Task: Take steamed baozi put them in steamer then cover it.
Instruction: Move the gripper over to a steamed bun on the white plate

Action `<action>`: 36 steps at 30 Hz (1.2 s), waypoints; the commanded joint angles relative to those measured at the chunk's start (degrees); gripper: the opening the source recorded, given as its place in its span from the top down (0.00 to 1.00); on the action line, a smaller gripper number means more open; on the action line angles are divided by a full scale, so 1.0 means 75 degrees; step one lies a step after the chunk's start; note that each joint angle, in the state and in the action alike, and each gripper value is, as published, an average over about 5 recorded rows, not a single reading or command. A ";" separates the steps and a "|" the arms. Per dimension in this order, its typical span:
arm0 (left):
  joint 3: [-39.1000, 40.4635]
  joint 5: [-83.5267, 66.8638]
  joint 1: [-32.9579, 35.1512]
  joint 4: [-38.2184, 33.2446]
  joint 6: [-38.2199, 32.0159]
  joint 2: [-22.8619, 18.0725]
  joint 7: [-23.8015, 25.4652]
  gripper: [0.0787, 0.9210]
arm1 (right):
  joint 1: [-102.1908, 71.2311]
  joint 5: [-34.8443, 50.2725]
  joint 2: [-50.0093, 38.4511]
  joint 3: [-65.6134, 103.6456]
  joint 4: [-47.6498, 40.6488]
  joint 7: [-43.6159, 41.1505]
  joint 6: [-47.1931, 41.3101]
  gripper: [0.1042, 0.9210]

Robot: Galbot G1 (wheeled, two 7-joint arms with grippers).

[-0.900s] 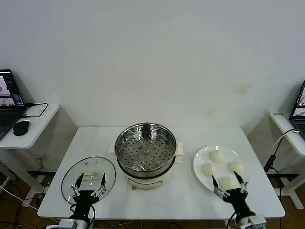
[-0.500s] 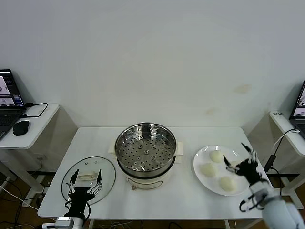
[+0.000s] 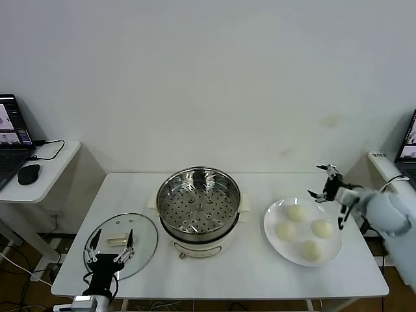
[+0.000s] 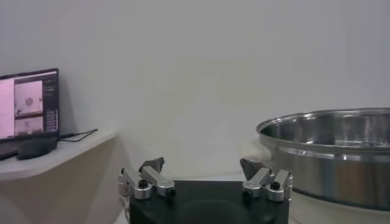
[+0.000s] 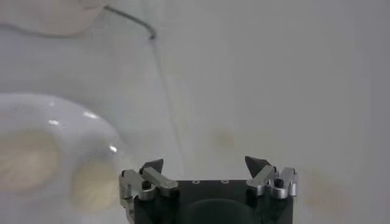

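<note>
Nearby, glass lid (image 3: 121, 244) left of steamer (image 3: 199, 209) — baozi (image 3: 286, 231) plated (uncovered), both grippers (image 3: 323, 182) spread, empty.

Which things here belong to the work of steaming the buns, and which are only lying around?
For the job:
- four buns on the white plate
- steamer, uncovered
- glass lid on the table
- right gripper, open, past the plate
- left gripper, open, over the lid

Just lying about:
- laptop
- mouse

Lid (image 3: 121, 245) left of steamer (image 3: 198, 211); plate (image 3: 333, 249) right, holding baozi (image 3: 296, 212).
</note>
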 commanded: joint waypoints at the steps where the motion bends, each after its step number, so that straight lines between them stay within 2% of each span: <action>1: -0.0108 0.0032 0.0025 0.0074 -0.0067 0.0015 -0.0033 0.12 | 0.3089 0.0255 -0.0601 -0.3471 -0.1281 -0.2260 0.0203 0.12; 8: -0.0267 -0.0002 0.0072 0.0071 -0.0113 0.0053 -0.0039 0.12 | 0.3368 0.0490 -0.0050 -0.4071 -0.1782 -0.2214 0.0468 0.12; 19: -0.0400 0.0000 0.0106 0.0037 -0.0111 0.0065 -0.0011 0.12 | 0.2993 -0.0162 0.1055 -0.3985 -0.2706 -0.2013 0.1057 0.12; 36: -0.0584 0.0002 0.0203 0.0021 -0.0206 0.0097 0.0027 0.12 | 0.2627 -0.0767 0.2106 -0.3687 -0.3617 -0.1525 0.1051 0.12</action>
